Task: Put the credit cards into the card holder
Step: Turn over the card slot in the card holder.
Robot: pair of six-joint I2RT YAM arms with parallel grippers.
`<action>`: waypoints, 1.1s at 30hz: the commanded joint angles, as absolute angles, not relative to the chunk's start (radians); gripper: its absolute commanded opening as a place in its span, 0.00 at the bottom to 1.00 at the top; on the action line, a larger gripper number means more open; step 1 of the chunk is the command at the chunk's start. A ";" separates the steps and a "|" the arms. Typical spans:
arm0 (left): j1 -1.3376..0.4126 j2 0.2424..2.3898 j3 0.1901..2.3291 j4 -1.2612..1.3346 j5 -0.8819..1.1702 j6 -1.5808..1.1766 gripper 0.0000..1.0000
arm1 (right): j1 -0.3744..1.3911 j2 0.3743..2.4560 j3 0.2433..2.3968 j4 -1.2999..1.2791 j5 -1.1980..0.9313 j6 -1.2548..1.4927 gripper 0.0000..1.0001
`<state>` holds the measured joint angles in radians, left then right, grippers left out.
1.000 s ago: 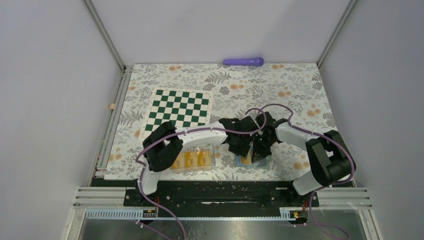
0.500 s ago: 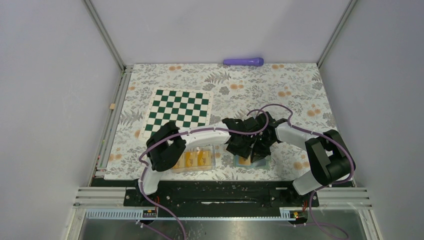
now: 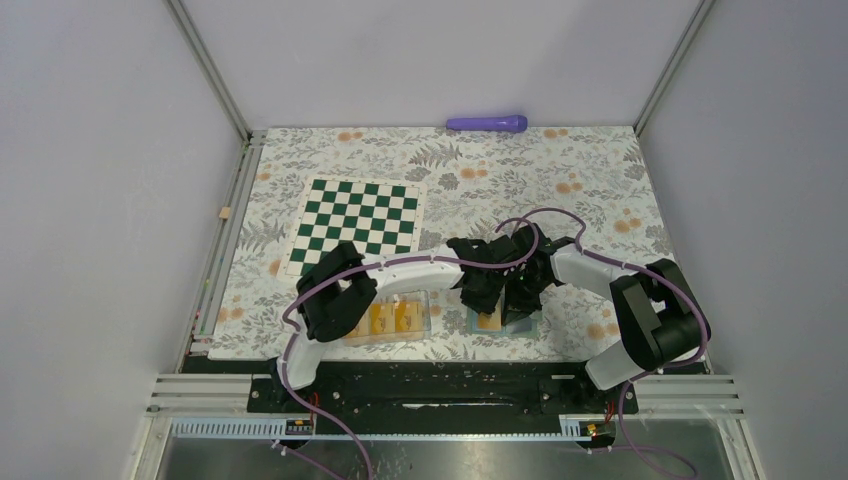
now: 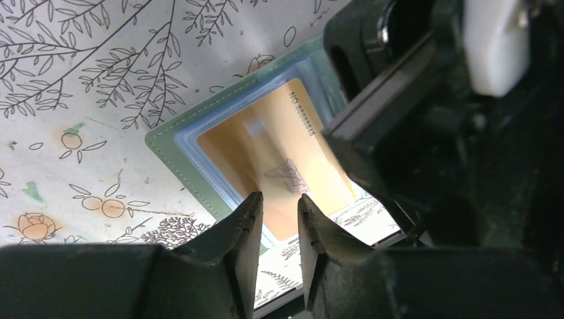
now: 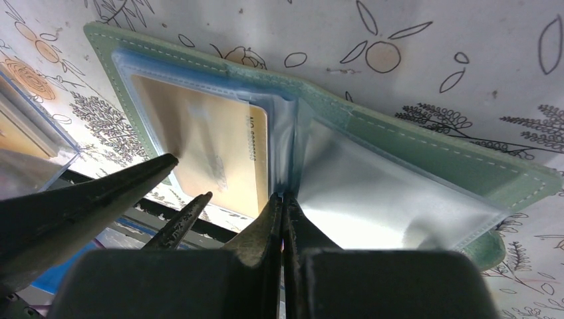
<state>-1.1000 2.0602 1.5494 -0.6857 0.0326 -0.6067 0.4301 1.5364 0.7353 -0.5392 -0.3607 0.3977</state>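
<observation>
**One card pocketed, both pincers over the holder**

The card holder [image 5: 425,156] lies open and flat on the flower-patterned bench [image 3: 600,190], directly beneath both pincers. The right pincer [image 5: 284,198] has its fingers pressed together, with the tips at the holder's middle fold where the clear sleeves meet. Whether a sleeve is nipped between them I cannot tell.

To the left of that pincer, an orange-yellow credit card [image 5: 199,126] sits in the holder's left pocket behind clear plastic, with a printed number along the edge nearest the fold. The left pincer [image 4: 279,198] hangs over this card with its fingers a narrow gap apart and nothing between them — the card lies just ahead of and below its tips. The right pincer's dark body stands close on its right side.

More credit cards [image 3: 395,317] rest in a clear plastic box [image 3: 425,300] off to the left of both pincers, beside the left arm — apart from the holder
</observation>
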 commanded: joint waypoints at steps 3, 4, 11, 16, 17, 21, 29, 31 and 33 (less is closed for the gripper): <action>-1.111 2.061 1.540 -0.607 0.076 -0.605 0.25 | 0.440 1.552 0.736 -0.539 -0.367 0.386 0.00; -1.111 2.058 1.535 -0.602 0.076 -0.607 0.25 | 0.440 1.552 0.737 -0.540 -0.367 0.386 0.00; -1.064 1.975 1.384 -0.476 0.100 -0.677 0.42 | 0.440 1.551 0.733 -0.539 -0.370 0.385 0.00; -1.016 1.937 1.280 -0.386 0.155 -0.725 0.40 | 0.440 1.553 0.735 -0.539 -0.370 0.385 0.00; -1.012 1.938 1.272 -0.383 0.155 -0.729 0.40 | 0.440 1.553 0.735 -0.539 -0.370 0.384 0.00; -1.009 1.951 1.275 -0.406 0.141 -0.727 0.39 | 0.440 1.556 0.735 -0.539 -0.373 0.385 0.00; -1.013 1.950 1.288 -0.375 0.184 -0.723 0.18 | 0.440 1.558 0.735 -0.538 -0.378 0.383 0.00; -1.016 1.942 1.297 -0.384 0.177 -0.718 0.11 | 0.440 1.557 0.735 -0.541 -0.381 0.383 0.00; -1.024 1.938 1.313 -0.405 0.164 -0.707 0.09 | 0.440 1.558 0.736 -0.542 -0.381 0.383 0.00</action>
<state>-1.0019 1.9514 1.2903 -0.4236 0.1547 -0.7151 0.4309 1.5402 0.7353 -0.5438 -0.3691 0.3973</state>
